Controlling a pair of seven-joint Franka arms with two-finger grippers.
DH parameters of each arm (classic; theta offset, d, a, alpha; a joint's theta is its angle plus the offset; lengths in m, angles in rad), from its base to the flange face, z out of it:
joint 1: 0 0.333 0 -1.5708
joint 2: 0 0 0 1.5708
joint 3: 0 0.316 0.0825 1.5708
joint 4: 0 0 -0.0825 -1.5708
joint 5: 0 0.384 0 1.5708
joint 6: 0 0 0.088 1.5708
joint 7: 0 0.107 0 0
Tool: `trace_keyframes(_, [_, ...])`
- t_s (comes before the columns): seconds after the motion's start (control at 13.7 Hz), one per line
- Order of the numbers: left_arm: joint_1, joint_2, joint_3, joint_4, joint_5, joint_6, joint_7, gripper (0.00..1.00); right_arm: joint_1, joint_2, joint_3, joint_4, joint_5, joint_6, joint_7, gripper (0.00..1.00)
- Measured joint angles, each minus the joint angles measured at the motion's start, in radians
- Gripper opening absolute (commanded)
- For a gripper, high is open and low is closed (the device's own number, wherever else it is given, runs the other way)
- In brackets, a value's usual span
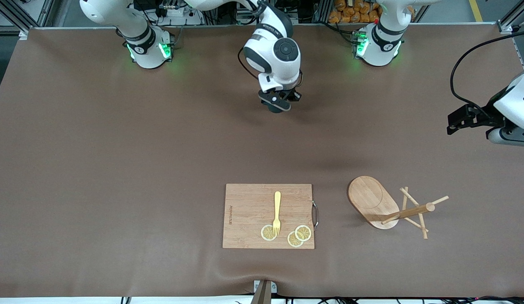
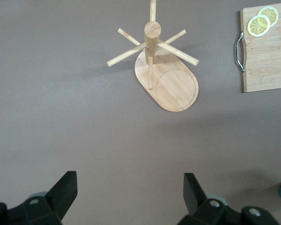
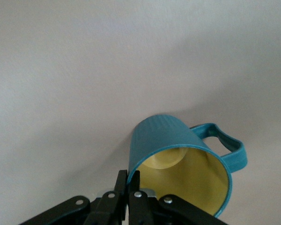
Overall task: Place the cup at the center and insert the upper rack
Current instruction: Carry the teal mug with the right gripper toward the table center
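The cup [image 3: 182, 159], teal and ribbed with a yellowish inside and a loop handle, hangs tilted from my right gripper [image 3: 127, 174], which is shut on its rim. One finger is inside the rim and one outside. In the front view that gripper [image 1: 279, 105] is low over the middle of the table near the robots' bases, and the hand hides the cup. The upper rack [image 1: 386, 207], a wooden mug tree [image 2: 166, 70] with an oval base, stands upright toward the left arm's end. My left gripper [image 1: 451, 124] hovers open and empty [image 2: 130, 187] at that end, above bare table.
A wooden cutting board [image 1: 249, 211] with a metal handle lies beside the rack, nearer the front camera than the right gripper. On it are a yellow fork [image 1: 277, 211] and three lemon slices [image 1: 303, 232]. Brown mat covers the table.
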Motion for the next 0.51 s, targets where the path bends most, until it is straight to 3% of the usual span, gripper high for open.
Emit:
trace_keyframes(0.29, [0.000, -0.001, 0.000, 0.000, 0.000, 0.000, 0.000, 1.00, -0.004, 0.001, -0.028, 0.008, 0.000, 0.000, -0.010, 0.02])
trace_keyframes(0.51, [0.000, -0.001, -0.002, 0.000, 0.000, 0.000, 0.003, 1.00, 0.002, 0.003, -0.025, 0.008, 0.000, -0.001, -0.010, 0.48])
